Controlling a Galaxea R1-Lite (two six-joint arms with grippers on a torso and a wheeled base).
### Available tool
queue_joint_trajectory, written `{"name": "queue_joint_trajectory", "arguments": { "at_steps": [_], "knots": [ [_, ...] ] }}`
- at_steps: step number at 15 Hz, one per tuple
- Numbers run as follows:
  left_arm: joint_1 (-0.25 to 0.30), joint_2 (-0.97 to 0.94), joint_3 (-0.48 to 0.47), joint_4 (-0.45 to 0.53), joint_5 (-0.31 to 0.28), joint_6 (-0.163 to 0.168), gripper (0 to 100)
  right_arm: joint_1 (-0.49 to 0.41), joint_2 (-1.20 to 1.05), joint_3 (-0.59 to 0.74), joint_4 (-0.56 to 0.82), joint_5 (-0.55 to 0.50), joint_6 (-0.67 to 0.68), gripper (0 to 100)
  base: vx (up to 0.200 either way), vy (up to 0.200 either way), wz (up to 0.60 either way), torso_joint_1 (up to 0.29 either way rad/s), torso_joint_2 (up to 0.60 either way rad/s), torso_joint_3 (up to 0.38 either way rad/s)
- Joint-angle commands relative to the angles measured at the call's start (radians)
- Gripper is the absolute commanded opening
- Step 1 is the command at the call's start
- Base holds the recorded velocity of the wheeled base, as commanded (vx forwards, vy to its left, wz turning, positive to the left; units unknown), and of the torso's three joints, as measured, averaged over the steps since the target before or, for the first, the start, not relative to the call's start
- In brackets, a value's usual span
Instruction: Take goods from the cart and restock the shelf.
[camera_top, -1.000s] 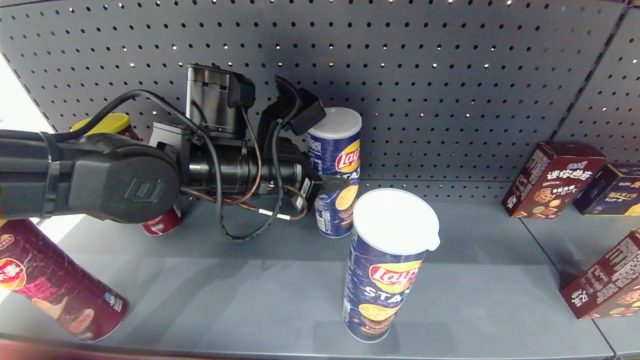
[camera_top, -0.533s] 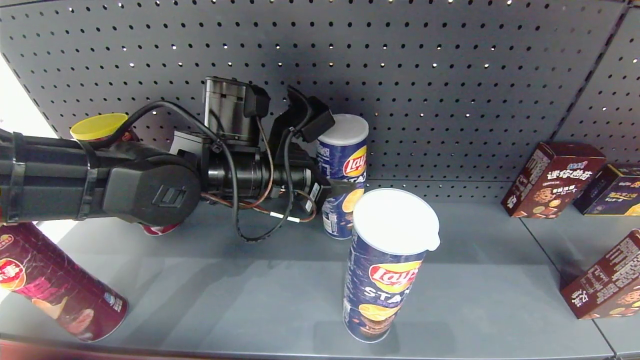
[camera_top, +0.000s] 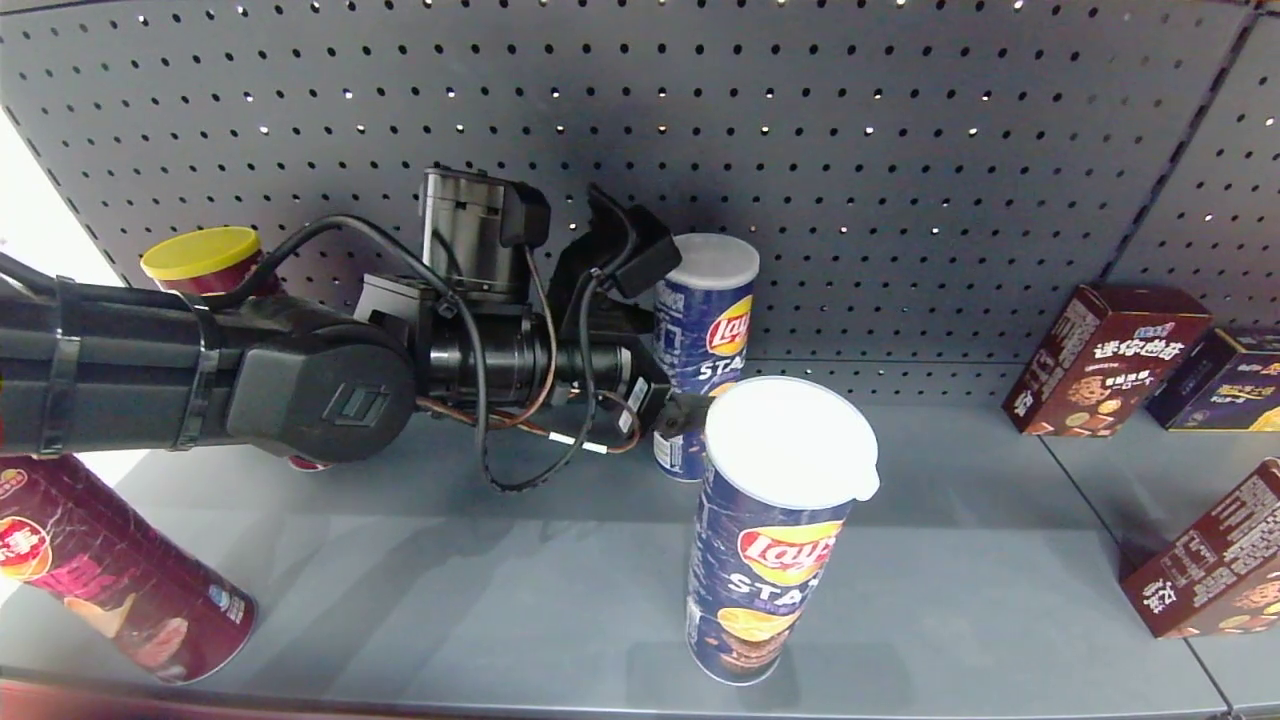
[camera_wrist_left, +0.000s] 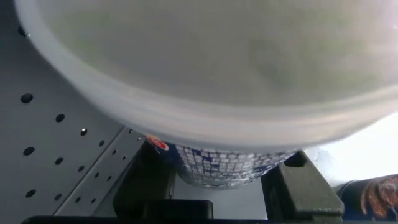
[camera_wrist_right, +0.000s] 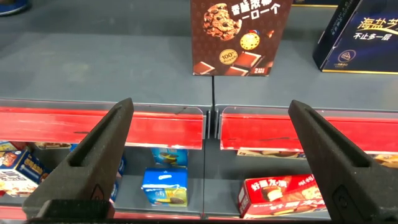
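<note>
A blue chip can (camera_top: 708, 322) with a white lid stands upright near the pegboard at the back of the grey shelf (camera_top: 520, 590). My left gripper (camera_top: 686, 398) is opening around its lower body, the arm coming in from the left. In the left wrist view the can's lid looms large and the blue can body (camera_wrist_left: 231, 172) sits between the dark fingers (camera_wrist_left: 147, 186). A second blue can (camera_top: 775, 530) stands just in front of it. My right gripper (camera_wrist_right: 211, 168) is open and holds nothing, facing the shelf's red front rail (camera_wrist_right: 155, 127).
A maroon can (camera_top: 110, 570) leans at the shelf's front left, and a yellow-lidded can (camera_top: 200, 255) stands behind the arm. Brown cookie boxes (camera_top: 1100, 355) and a dark blue box (camera_top: 1225, 385) fill the right. The cookie box (camera_wrist_right: 239, 34) faces the right wrist; small packs (camera_wrist_right: 165, 185) lie on the shelf below.
My left arm has carried the blue can to the right along the pegboard, closer behind the front can. Nothing else on the shelf has moved.
</note>
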Motion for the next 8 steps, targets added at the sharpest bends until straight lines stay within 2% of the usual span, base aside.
{"name": "queue_joint_trajectory", "arguments": {
  "at_steps": [1,3,6,7,8],
  "knots": [
    [0.001,-0.010,0.014,0.001,0.000,0.001,100,0.000,0.000,0.000,0.000,0.000,-0.001,100,0.000,0.000,0.00,0.000,0.00,0.000],
    [0.009,-0.055,0.060,-0.019,0.005,0.001,100,0.000,0.000,0.000,0.000,0.000,-0.001,100,0.000,0.000,0.00,0.000,0.00,0.000],
    [0.027,-0.113,0.182,-0.104,0.023,0.002,100,0.000,0.000,0.000,0.000,0.000,-0.001,100,0.000,0.000,0.00,0.000,0.00,0.000],
    [0.029,-0.124,0.216,-0.133,0.046,0.002,100,0.000,0.000,0.000,0.000,0.000,-0.001,100,0.000,0.000,0.00,0.000,0.00,0.000],
    [0.027,-0.130,0.245,-0.159,0.097,0.001,100,0.000,0.000,0.000,0.000,0.000,-0.001,100,0.000,0.000,0.00,0.000,0.00,0.000]
  ]
}}
